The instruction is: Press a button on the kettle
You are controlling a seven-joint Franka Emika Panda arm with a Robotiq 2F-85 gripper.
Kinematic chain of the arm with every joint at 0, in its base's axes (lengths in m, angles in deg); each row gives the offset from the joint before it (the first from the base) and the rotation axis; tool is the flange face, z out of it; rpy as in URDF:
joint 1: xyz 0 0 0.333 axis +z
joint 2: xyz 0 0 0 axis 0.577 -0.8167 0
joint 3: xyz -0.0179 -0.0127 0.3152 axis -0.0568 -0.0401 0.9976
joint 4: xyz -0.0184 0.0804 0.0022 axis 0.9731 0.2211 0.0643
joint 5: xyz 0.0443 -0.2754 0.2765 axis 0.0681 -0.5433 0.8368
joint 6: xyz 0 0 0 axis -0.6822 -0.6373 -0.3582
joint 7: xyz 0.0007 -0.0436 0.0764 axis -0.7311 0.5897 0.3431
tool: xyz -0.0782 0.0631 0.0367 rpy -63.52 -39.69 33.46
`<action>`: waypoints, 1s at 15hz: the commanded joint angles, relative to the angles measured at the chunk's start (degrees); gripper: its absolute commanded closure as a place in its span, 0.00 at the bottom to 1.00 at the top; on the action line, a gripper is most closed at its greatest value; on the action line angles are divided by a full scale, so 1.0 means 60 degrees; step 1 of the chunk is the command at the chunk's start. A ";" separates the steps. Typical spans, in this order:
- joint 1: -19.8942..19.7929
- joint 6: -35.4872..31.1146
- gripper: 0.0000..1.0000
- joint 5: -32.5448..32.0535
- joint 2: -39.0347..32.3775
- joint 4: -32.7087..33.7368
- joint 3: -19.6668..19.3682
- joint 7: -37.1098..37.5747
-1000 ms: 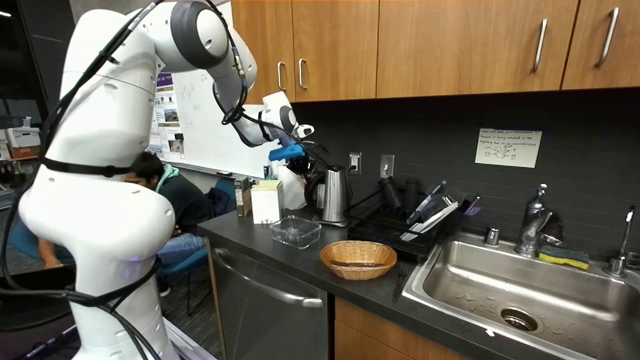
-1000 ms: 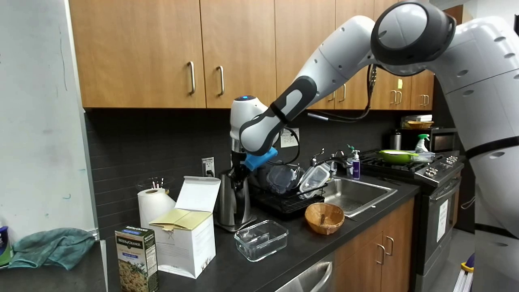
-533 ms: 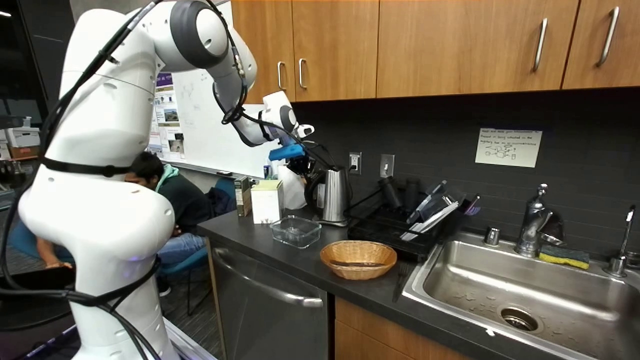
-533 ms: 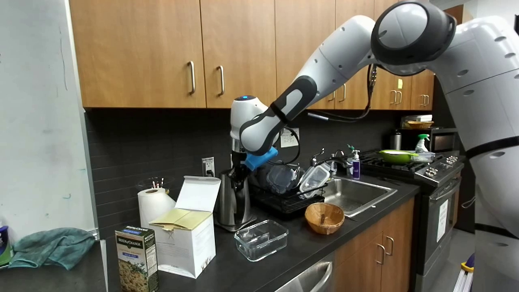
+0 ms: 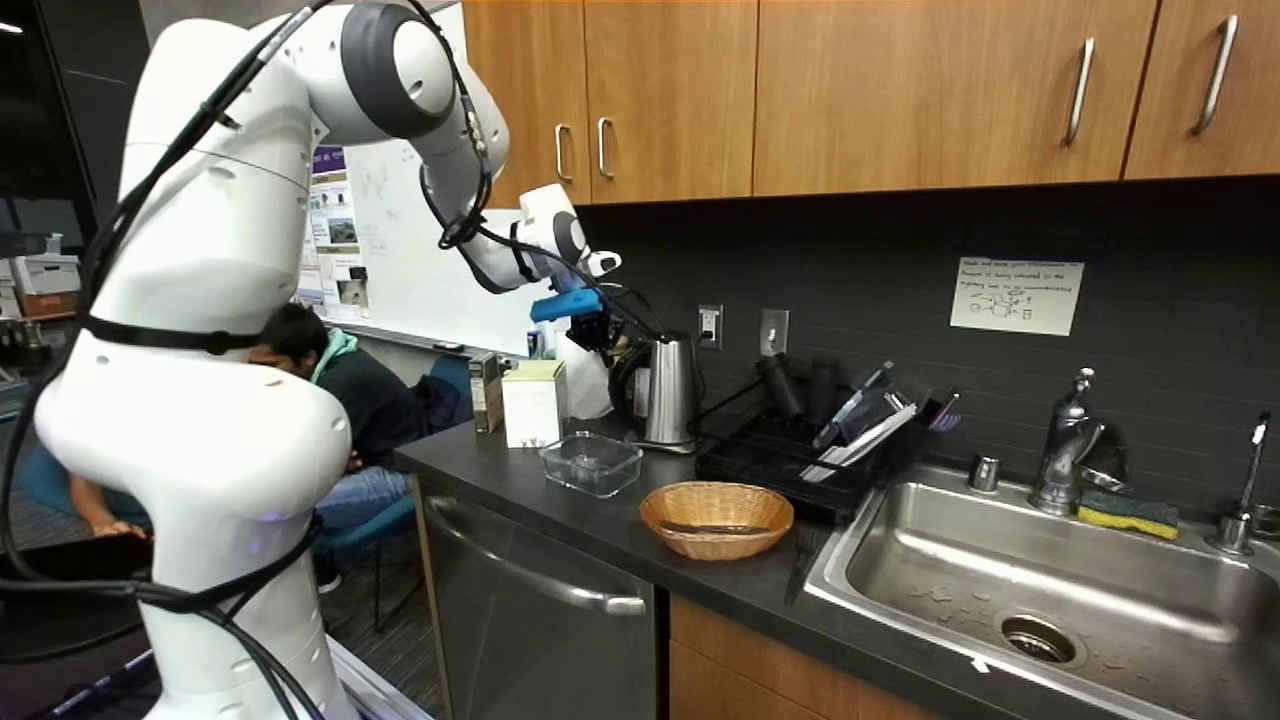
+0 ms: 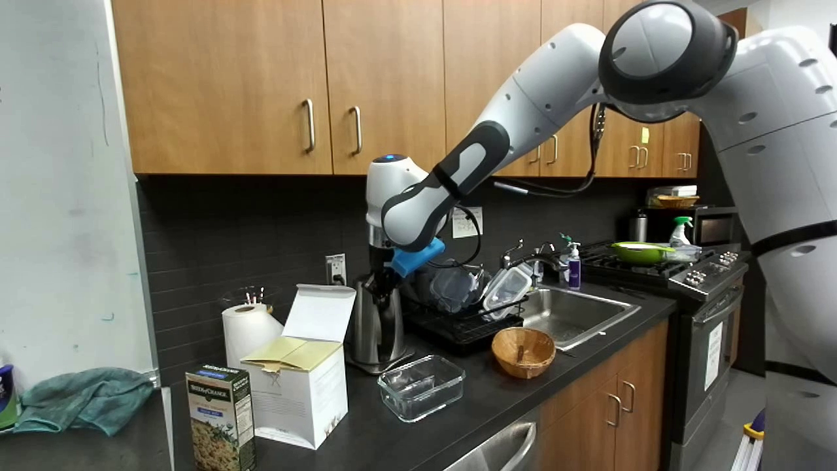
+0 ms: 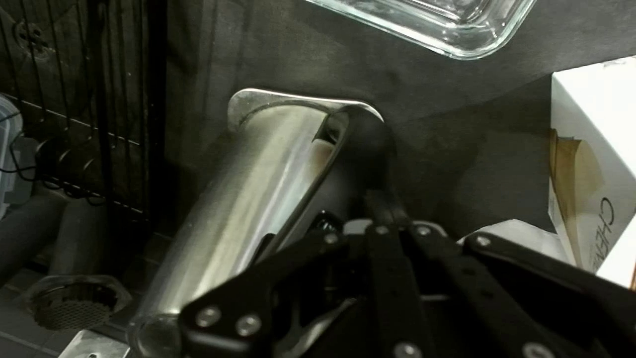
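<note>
A kitchen area inside what looks like an office or lab. The steel sink (image 5: 935,560) is set into a dark tabletop (image 5: 620,525), with a dish rack (image 6: 459,330) just beside it, a stove (image 6: 693,360) and a kettle (image 5: 672,392) near it and wooden cupboards (image 5: 920,95) above it. On the wall (image 5: 880,250) behind it hangs a handwritten note (image 5: 1015,295); well apart from it are a whiteboard (image 5: 395,270), posters (image 5: 340,232) and a seated person (image 5: 372,425).

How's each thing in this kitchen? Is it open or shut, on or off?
Kettle: upright; on or off, can't tell.
Gripper: looks shut.
White box: open on top.
Glass dish: no lid on.
Wicker basket: something dark inside.
Dish rack: loaded.
Upper cupboards: shut.
Dishwasher: shut.
Wall outlet: plug in it.
Faucet: no water running.
</note>
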 commanded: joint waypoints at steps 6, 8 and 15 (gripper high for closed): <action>-0.0104 0.1310 1.00 0.0919 0.0801 -0.0365 0.0240 -0.0549; -0.0038 0.1701 1.00 0.1142 0.1062 -0.0552 0.0302 -0.0443; -0.0023 0.2984 1.00 0.2095 0.1902 -0.1260 0.0677 -0.0274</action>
